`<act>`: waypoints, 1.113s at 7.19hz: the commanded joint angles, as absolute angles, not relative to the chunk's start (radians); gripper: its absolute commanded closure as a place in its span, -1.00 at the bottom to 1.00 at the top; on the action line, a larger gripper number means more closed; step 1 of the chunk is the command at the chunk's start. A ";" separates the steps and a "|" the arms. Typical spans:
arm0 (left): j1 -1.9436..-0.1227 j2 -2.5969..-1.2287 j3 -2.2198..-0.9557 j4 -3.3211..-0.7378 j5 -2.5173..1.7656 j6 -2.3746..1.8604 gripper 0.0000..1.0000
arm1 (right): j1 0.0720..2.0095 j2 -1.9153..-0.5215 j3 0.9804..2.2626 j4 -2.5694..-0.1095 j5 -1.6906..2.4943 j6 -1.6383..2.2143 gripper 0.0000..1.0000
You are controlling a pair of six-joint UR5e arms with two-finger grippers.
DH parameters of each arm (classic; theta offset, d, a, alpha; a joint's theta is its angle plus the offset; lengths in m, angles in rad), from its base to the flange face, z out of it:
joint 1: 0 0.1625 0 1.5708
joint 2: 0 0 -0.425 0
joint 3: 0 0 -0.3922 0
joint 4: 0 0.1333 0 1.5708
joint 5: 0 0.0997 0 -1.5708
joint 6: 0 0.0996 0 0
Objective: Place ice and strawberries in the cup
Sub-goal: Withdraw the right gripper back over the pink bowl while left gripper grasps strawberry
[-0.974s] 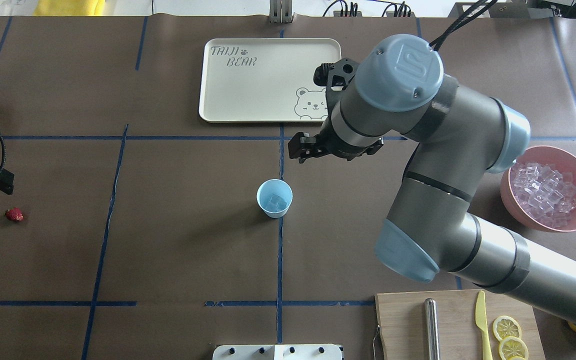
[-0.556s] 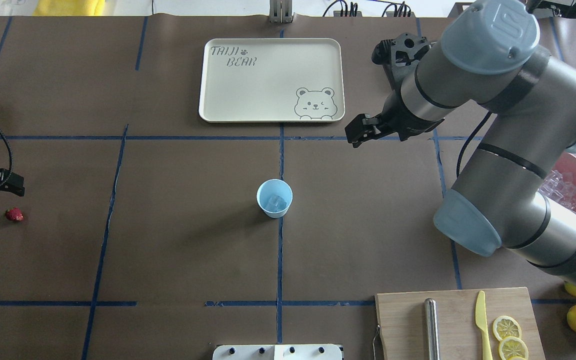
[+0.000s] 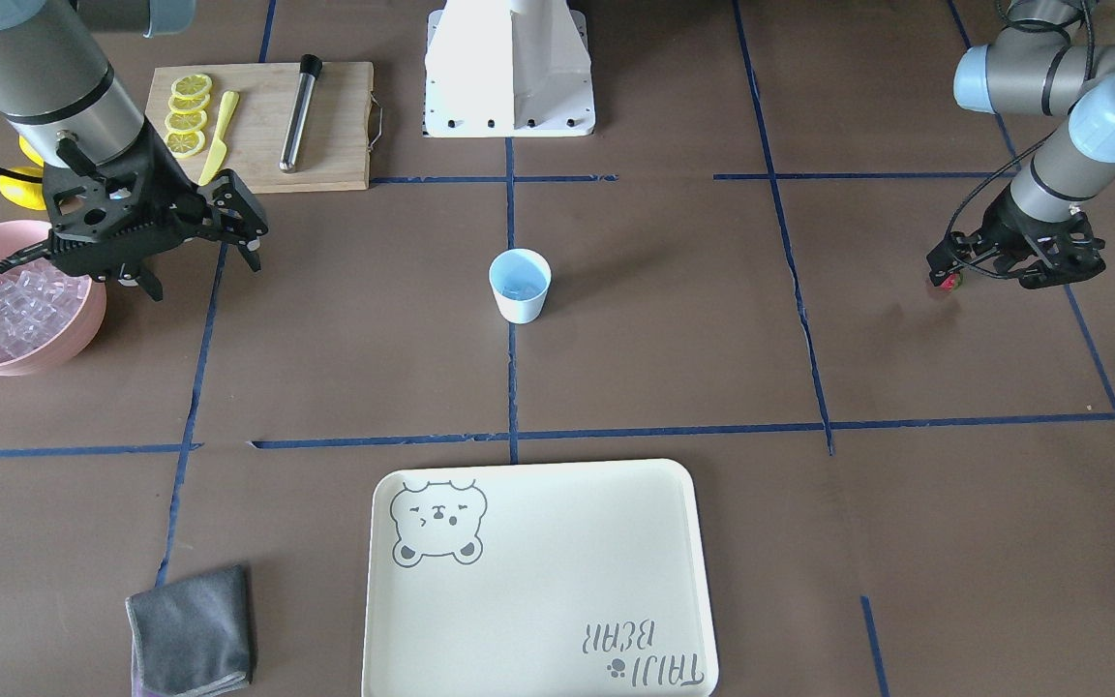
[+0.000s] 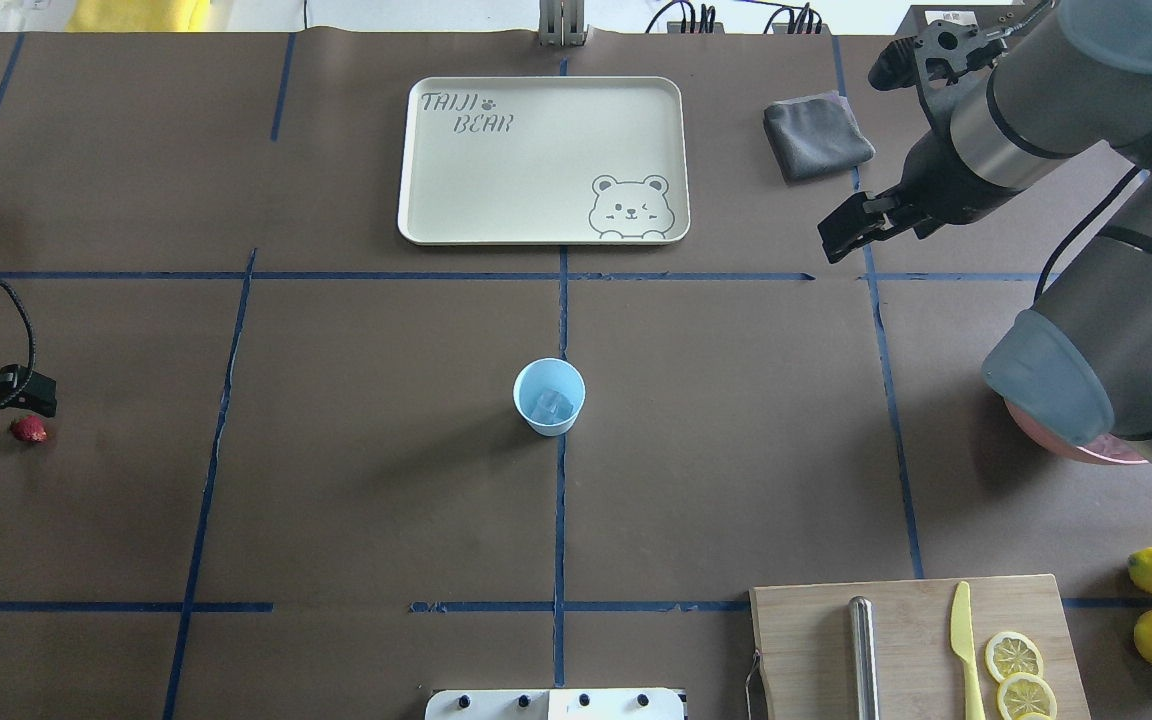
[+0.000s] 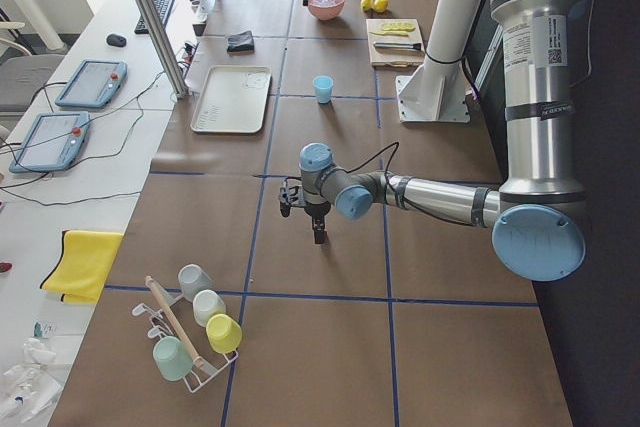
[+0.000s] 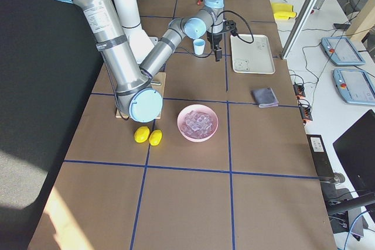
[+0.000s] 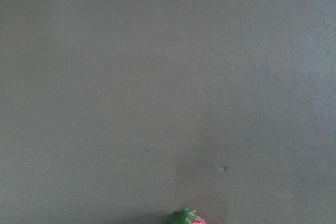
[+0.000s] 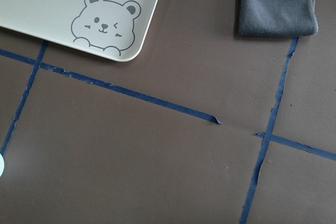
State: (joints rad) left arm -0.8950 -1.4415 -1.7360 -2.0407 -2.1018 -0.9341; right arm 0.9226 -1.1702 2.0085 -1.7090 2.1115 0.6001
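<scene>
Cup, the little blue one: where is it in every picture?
Exterior front-facing: centre, cup.
Overhead exterior: centre.
Exterior left: upper middle.
Exterior right: top middle.
Left wrist: absent.
Right wrist: perhaps a white sliver, left edge.
Landmark: bear tray, in all but left wrist.

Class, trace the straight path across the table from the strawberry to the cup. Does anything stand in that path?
Nothing visible does. Between the strawberry and the cup there is only bare table.

Bright, even light with soft shadows
The cup (image 4: 549, 397) throws a faint shadow on the tabletop (image 4: 356, 480); the left wrist view is dim and grey
</scene>
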 commanded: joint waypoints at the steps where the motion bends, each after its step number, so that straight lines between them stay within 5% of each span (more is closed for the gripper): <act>1: -0.865 -1.439 -1.726 -2.052 -2.085 -0.953 -1.00 | 0.948 -1.195 2.008 -1.706 2.147 0.555 -0.99; 3: -0.864 -1.439 -1.712 -2.066 -2.085 -0.951 -0.98 | 0.953 -1.196 2.010 -1.706 2.151 0.555 -0.99; 5: -0.865 -1.439 -1.707 -2.074 -2.085 -0.948 -0.71 | 0.953 -1.195 2.013 -1.706 2.152 0.555 -0.99; 8: -0.865 -1.439 -1.706 -2.083 -2.086 -0.946 0.19 | 0.959 -1.195 2.014 -1.707 2.155 0.555 -0.99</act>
